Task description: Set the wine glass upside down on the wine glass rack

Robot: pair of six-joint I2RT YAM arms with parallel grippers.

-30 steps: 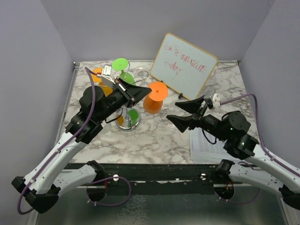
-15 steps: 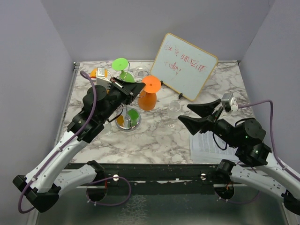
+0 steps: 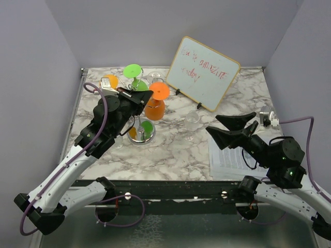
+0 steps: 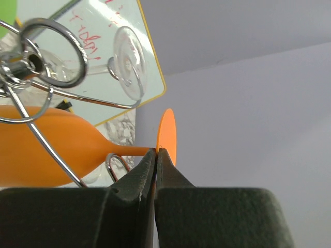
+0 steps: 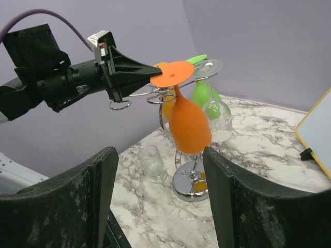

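Orange wine glass [image 3: 154,109] hangs upside down at the right side of the wine glass rack [image 3: 142,132], foot up, bowl down beside the centre post, clear of the table. Its stem sits by a curled wire arm; can't tell if it's seated in the loop.

L gripper [image 3: 147,94] is pinched tight on the rim of the foot, fingers nearly touching. L arm reaches in from near-left, wrist about level and pointing right.

Rack stands far-left on the marble table [image 3: 176,147]. Already on it, inverted: a green glass [image 3: 133,70], a clear wine glass [image 3: 155,78] on the far side & something orange-yellow [image 3: 109,81] at left. These crowd the arms close around the orange bowl.

Clear wine glass stands right of the rack, apart from it. Whiteboard [image 3: 202,72] leans at far-centre w/ red scribble. Paper sheet [image 3: 227,155] lies near-right.

R gripper [image 3: 212,124] hovers over the paper's far edge, jaws spread wide w/ nothing between them, pointing left at the rack, well apart from it.
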